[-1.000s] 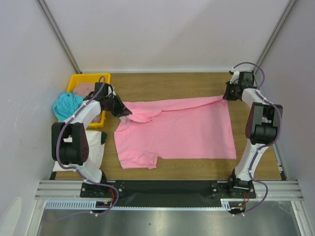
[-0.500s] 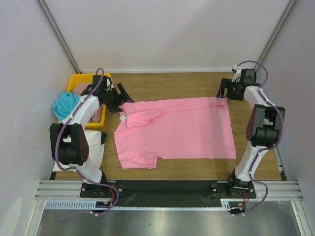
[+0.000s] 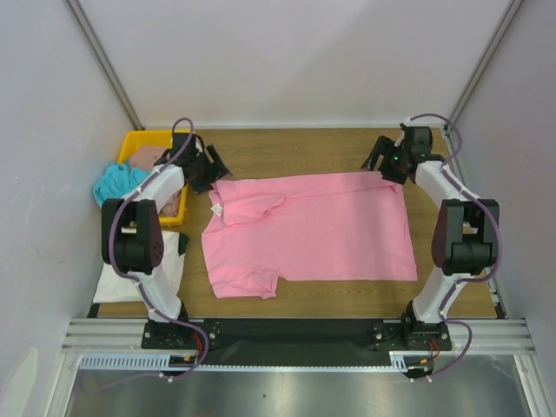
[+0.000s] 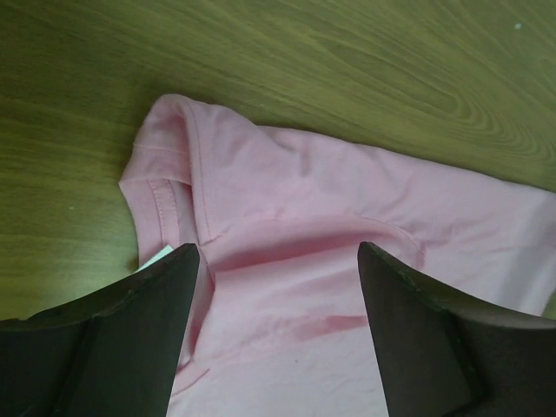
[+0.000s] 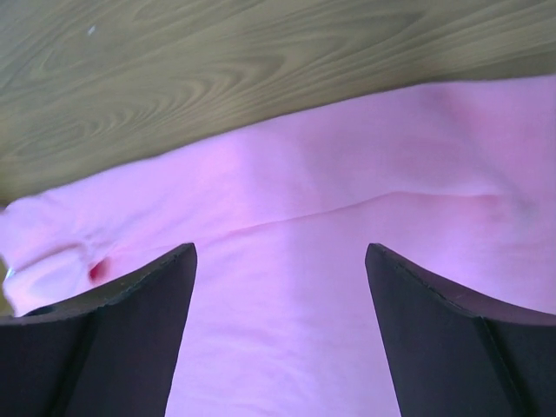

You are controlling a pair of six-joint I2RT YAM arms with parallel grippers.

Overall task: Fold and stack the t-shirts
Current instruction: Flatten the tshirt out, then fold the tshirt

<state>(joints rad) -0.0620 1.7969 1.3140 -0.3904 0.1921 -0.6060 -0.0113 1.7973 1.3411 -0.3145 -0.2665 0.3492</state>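
Note:
A bright pink t-shirt [image 3: 313, 230] lies spread flat across the middle of the table, its neck end to the left. My left gripper [image 3: 214, 167] hovers open just beyond the shirt's far left corner. In the left wrist view the pink t-shirt [image 4: 304, 200] shows between the spread jaws of the left gripper [image 4: 278, 252]. My right gripper [image 3: 376, 155] stands open above the far right corner. There, too, only the pink t-shirt [image 5: 287, 200] lies under the right gripper [image 5: 280, 252]. A turquoise shirt [image 3: 113, 182], a brown-pink one [image 3: 149, 155] and a cream-white one [image 3: 139, 271] lie at the left.
A yellow tray [image 3: 137, 141] stands at the far left corner with the brown-pink shirt in it and the turquoise one draped over its left side. The cream-white shirt lies near the left arm's base. Bare wood [image 3: 295, 148] runs along the back.
Both grippers have opened and let go of the pink shirt's far edge. The left one has drawn back toward the far side, the right one in toward the middle. The shirt's far edge has settled flat.

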